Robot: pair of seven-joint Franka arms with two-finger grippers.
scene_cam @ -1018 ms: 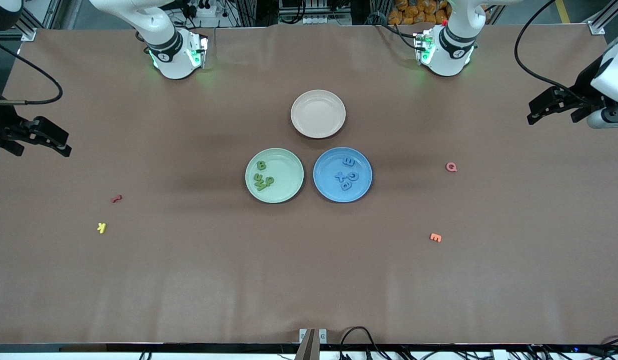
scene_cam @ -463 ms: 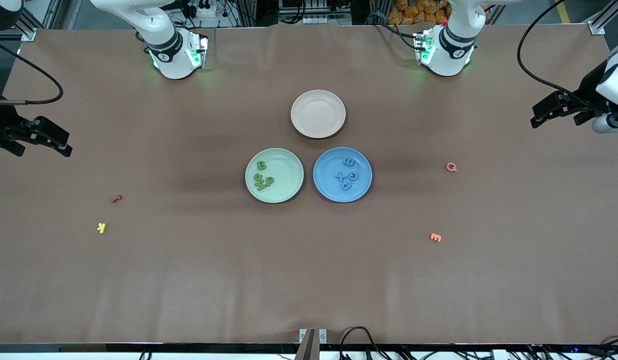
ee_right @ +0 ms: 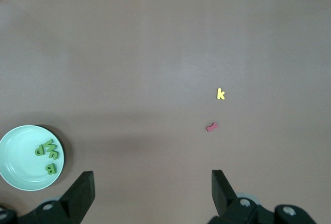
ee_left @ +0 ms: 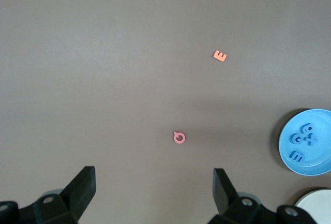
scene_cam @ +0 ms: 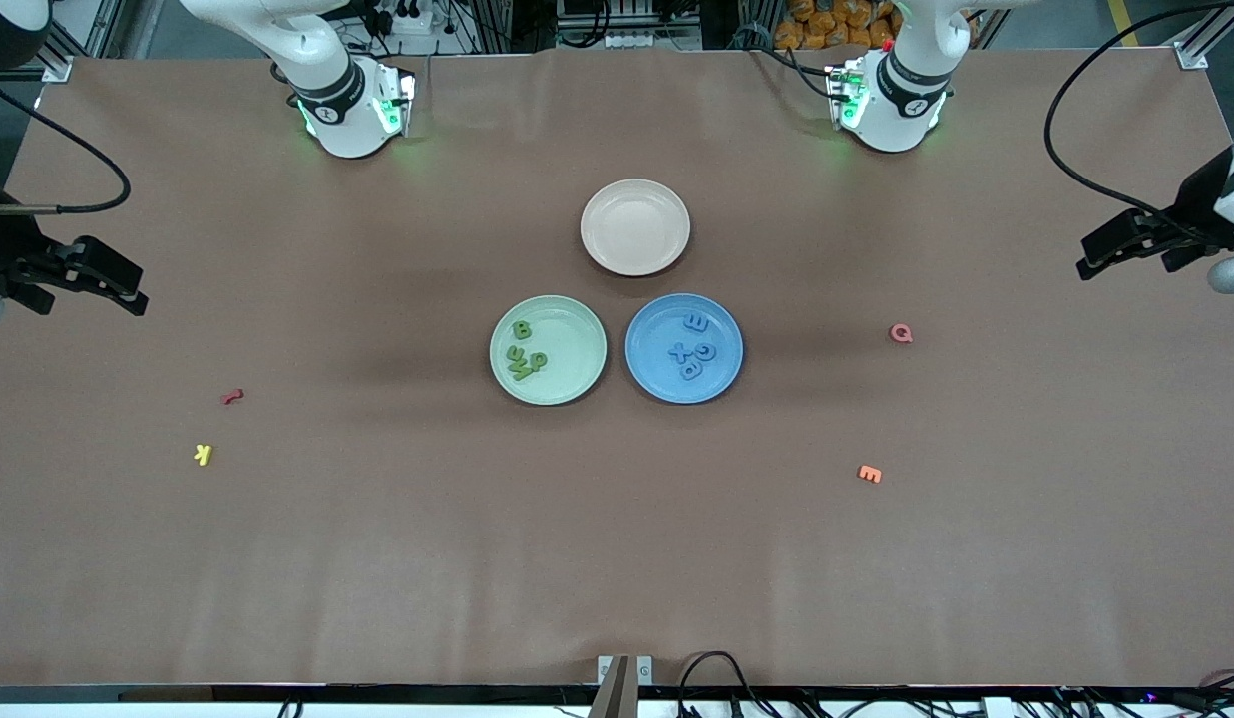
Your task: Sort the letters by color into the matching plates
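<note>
Several green letters (scene_cam: 525,351) lie in the pale green plate (scene_cam: 580,351) at the table's middle. Beside it, the blue plate (scene_cam: 652,371) holds several blue letters (scene_cam: 695,349). My left gripper (scene_cam: 1087,264) hangs open and empty over bare table at the left arm's end. My right gripper (scene_cam: 135,297) hangs open and empty over bare table at the right arm's end. The left wrist view shows its gripper (ee_left: 154,182), the blue plate (ee_left: 320,154) and blue letters (ee_left: 302,140). The right wrist view shows its gripper (ee_right: 153,182), the green plate (ee_right: 20,154) and green letters (ee_right: 48,154).
An empty beige plate (scene_cam: 635,227) sits farther from the front camera than the two plates. A pink Q (scene_cam: 901,333) and an orange E (scene_cam: 870,474) lie toward the left arm's end. A red letter (scene_cam: 232,396) and a yellow K (scene_cam: 204,455) lie toward the right arm's end.
My left gripper has drawn outward toward its end of the table, still open. The right gripper has barely shifted. Letters and plates have not moved.
</note>
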